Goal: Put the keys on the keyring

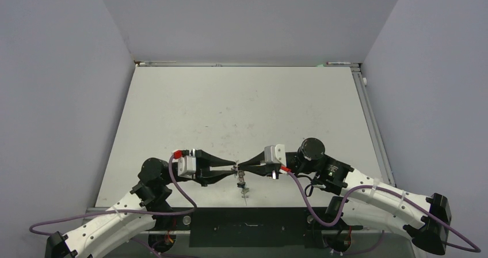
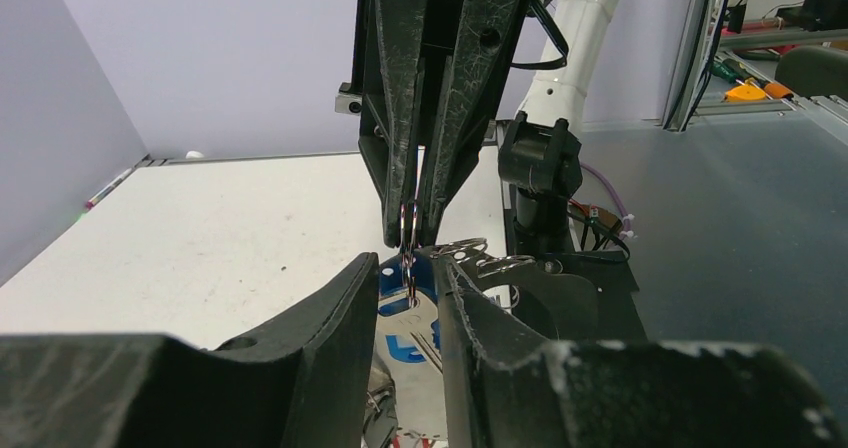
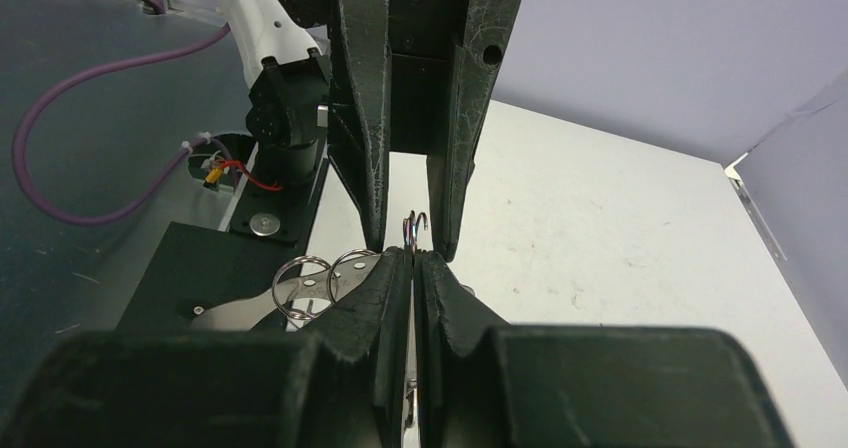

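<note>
keyring [image 3: 413,230] pinched in the pressed-together right gripper [image 3: 413,258], left gripper [image 2: 407,266] held slightly spread around its wire, tip to tip, keys [image 1: 242,184] bunched just beneath, near the front edge of the table [image 1: 230,108]

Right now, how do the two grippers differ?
The right gripper is pinched shut on the keyring; the left gripper stands open around it. The right gripper points in from the right, the left gripper from the left. Both are black, two-fingered, and meet tip to tip.
</note>
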